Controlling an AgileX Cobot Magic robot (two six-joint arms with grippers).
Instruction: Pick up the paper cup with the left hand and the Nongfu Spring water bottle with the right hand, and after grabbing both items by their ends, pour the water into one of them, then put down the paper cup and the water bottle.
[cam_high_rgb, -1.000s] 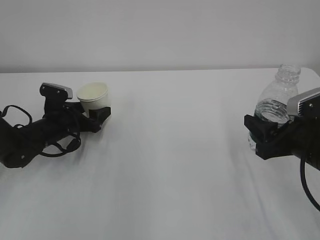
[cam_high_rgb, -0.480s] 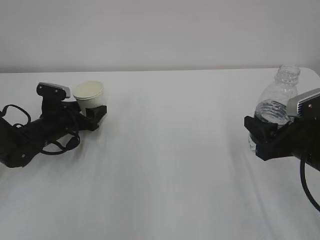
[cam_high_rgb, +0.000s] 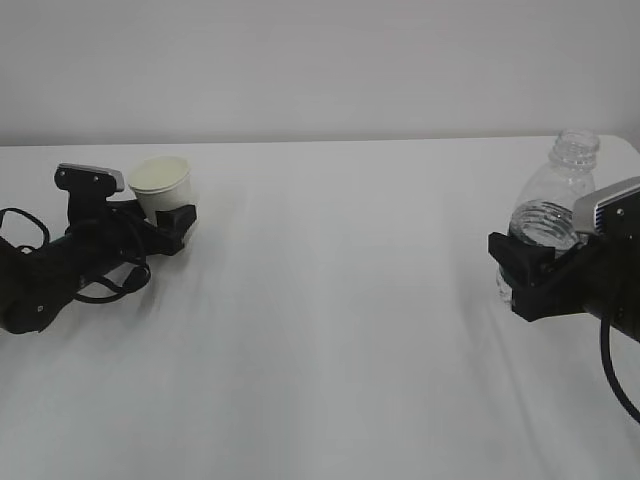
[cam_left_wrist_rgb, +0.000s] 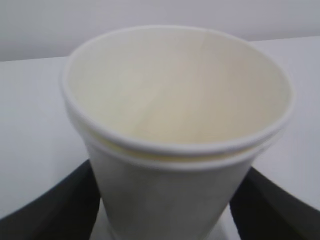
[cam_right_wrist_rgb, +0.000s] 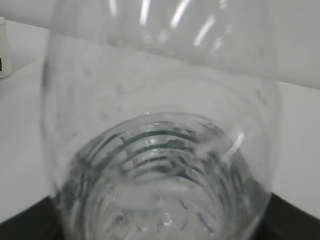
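Table white, carries both arms. Right hand at table's right edge, jaws clamped around lower body of Nongfu Spring water bottle; bottle upright, uncapped. Left hand at table's far left, prongs open around base of paper cup, cup upright, mouth open upward.

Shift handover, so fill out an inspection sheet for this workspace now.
Surface: white table, bare.
Job's things: paper cup upright between the left prongs; it looks like two nested cups; water bottle upright, uncapped, water in lower part.
Clutter: nothing seen.
End effectors: left end effector around the cup's base; right end effector around the bottle's lower body.
Cables: black loops on left arm; one cable under right arm.
Surroundings: plain pale wall.
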